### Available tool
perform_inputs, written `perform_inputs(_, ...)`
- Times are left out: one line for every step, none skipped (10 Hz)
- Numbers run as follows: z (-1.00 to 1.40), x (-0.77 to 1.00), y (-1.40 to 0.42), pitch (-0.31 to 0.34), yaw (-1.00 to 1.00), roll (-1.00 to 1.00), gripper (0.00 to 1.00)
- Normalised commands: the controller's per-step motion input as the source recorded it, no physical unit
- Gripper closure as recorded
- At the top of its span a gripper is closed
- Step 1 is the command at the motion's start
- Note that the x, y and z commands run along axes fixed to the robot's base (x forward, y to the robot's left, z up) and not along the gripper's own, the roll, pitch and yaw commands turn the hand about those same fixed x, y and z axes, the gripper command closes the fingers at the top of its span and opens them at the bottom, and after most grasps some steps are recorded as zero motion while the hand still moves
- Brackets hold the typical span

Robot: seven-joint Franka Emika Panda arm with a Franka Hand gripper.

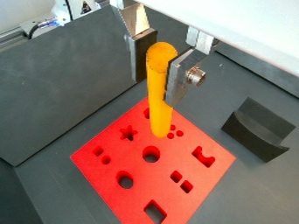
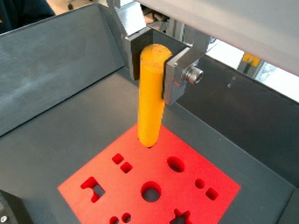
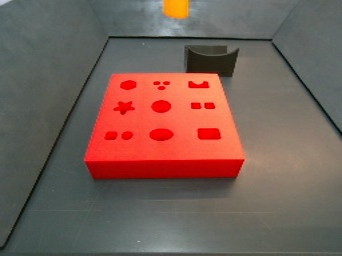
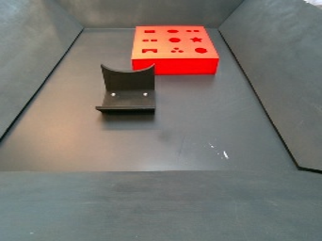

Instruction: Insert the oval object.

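The hand [image 1: 158, 66] hangs above the red block [image 1: 152, 166], its silver fingers [image 1: 184, 74] pinching the oval object [image 1: 159, 87] near its upper end, so the orange-yellow peg points straight down. In both wrist views its lower tip hovers over the block's hole-pierced face, clear of the surface. In a side view only the peg's tip [image 3: 177, 7] shows at the top edge, well above the block [image 3: 163, 125]. The dark grey curved holder [image 4: 126, 89] stands on the floor of the grey walled bin, apart from the block.
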Motion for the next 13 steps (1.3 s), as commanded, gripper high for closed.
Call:
perform_inputs(-0.34,0.28,-0.30,-0.039,0.00,0.01,1.00)
perform_inputs(-0.49,0.62,-0.45,-0.044,0.09,0.01,1.00)
perform_inputs(-0.56,0.73,-0.48,-0.146,0.11,0.00,1.00)
perform_inputs(-0.55,0.72,-0.44,-0.137,0.15,0.00,1.00)
perform_inputs(-0.51,0.65,-0.40,-0.117,0.23,0.00,1.00)
perform_inputs(-0.49,0.55,-0.37,-0.084,0.36,0.00,1.00)
perform_inputs(-0.53,0.35,-0.36,-0.036,0.59,0.00,1.00)
perform_inputs(-0.55,0.15,-0.24,-0.037,0.75,-0.07,1.00)
perform_inputs(-0.40,0.03,-0.15,0.000,0.84,-0.10,1.00)
perform_inputs(-0.28,-0.01,-0.07,0.000,0.96,-0.04,1.00)
perform_inputs(-0.30,-0.07,-0.07,0.000,1.00,0.00,1.00)
perform_inputs(-0.27,-0.05,0.00,0.000,1.00,0.00,1.00)
perform_inputs(-0.26,-0.03,0.00,0.000,1.00,0.00,1.00)
